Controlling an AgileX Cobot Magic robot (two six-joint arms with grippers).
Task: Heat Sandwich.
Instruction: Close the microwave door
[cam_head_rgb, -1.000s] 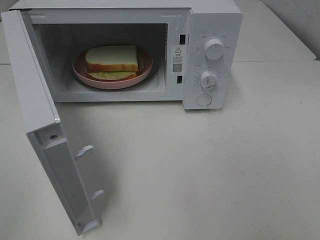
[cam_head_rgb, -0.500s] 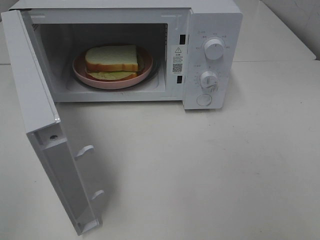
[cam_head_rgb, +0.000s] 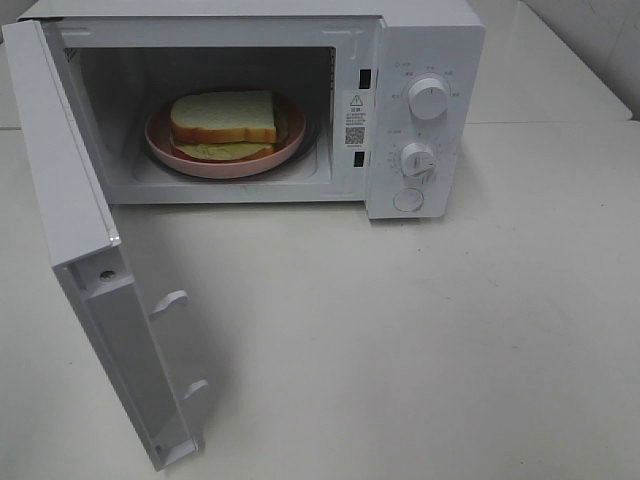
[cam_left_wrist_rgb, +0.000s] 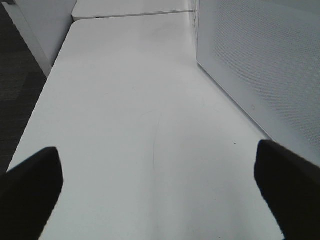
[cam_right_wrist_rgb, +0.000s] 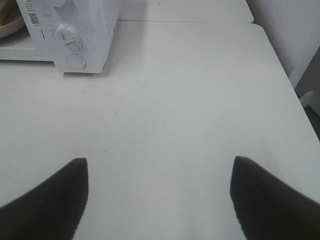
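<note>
The sandwich (cam_head_rgb: 223, 122), white bread with tan crust and pale green filling, lies on a round pink plate (cam_head_rgb: 290, 140) inside the white microwave (cam_head_rgb: 425, 40). The microwave door (cam_head_rgb: 70, 230) stands swung wide open to the left. Neither gripper shows in the exterior high view. In the left wrist view my left gripper (cam_left_wrist_rgb: 159, 175) is open over bare table, with the door's perforated outer face (cam_left_wrist_rgb: 260, 60) beside it. My right gripper (cam_right_wrist_rgb: 159, 192) is open above bare table, away from the microwave's control panel (cam_right_wrist_rgb: 70, 40).
Two round knobs (cam_head_rgb: 428, 98) and a round button (cam_head_rgb: 408, 199) sit on the microwave's right panel. A pale table (cam_head_rgb: 400, 330) stretches in front of it. In the left wrist view the table edge (cam_left_wrist_rgb: 40, 100) drops to dark floor.
</note>
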